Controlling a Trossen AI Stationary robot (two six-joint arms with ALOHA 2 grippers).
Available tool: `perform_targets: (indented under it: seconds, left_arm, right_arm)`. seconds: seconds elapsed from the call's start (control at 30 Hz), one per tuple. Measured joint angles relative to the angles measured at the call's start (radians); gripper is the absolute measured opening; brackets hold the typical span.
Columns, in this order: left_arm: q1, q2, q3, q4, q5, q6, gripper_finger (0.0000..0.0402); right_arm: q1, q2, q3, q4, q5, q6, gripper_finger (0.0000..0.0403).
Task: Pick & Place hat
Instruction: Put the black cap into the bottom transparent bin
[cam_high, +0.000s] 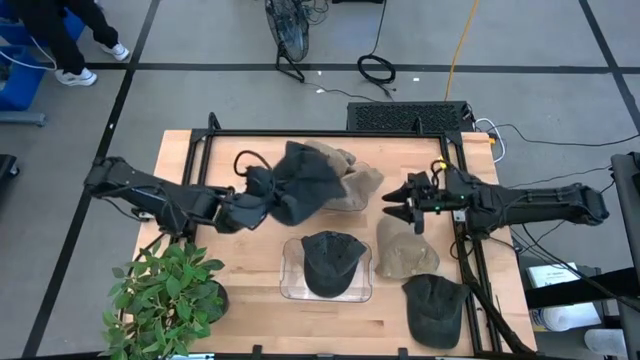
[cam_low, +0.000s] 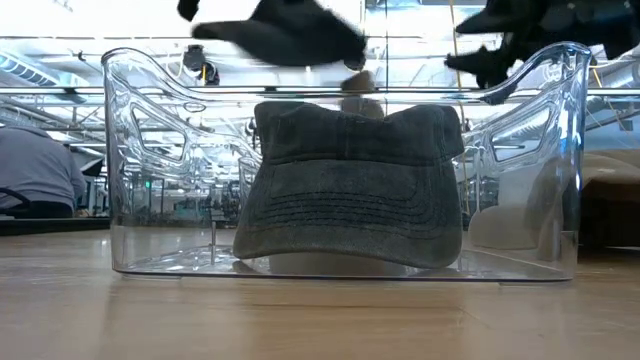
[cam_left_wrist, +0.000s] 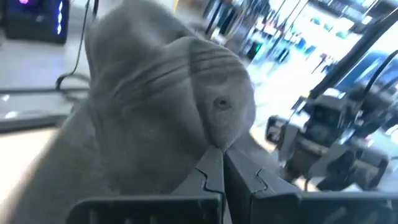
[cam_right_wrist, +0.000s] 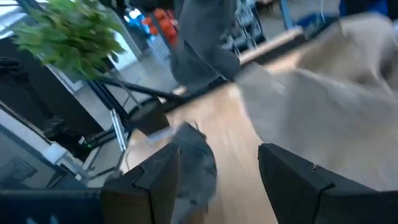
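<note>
A dark grey hat (cam_high: 305, 178) hangs in my left gripper (cam_high: 266, 198) over the middle of the table, above and behind the clear bin (cam_high: 290, 285). In the low view this hat (cam_low: 290, 30) floats above the bin's rim. Another dark grey hat (cam_high: 332, 262) sits upright inside the bin. A beige hat (cam_high: 355, 182) lies beside and partly under the lifted one. My right gripper (cam_high: 397, 207) is open and hovers right of the hats, touching nothing; a second beige hat (cam_high: 405, 250) lies below it. My left gripper (cam_left_wrist: 222, 152) is shut on the dark grey hat's crown, pinching a fold of cloth (cam_left_wrist: 217, 134) just below an eyelet. The fingers come at it about level from the table's left. The hat is lifted clear of the table and droops around the fingers.
A third dark grey hat (cam_high: 437, 305) lies at the near right corner. A potted plant (cam_high: 165, 295) stands at the near left corner. A black frame (cam_high: 330, 134) runs along the far edge and down the right side. Bare wood shows on the left of the table.
</note>
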Motion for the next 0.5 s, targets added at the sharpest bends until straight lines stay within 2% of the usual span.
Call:
perform_targets:
  seconds: [0.1, 0.3, 0.5]
  left_arm:
    - [-0.009, 0.03, 0.0, 0.146, -0.027, 0.091, 0.0001]
    - [-0.013, 0.059, 0.0, 0.316, -0.052, 0.183, 0.0001]
    - [-0.008, 0.118, -0.001, 0.404, -0.089, 0.196, 0.0001]
  right_arm:
    - [0.057, 0.008, 0.0, 0.064, 0.078, -0.034, 0.0199]
    - [0.131, 0.062, 0.0, 0.17, 0.199, -0.06, 0.0199]
    - [0.16, 0.156, 0.0, 0.373, 0.21, -0.088, 0.02]
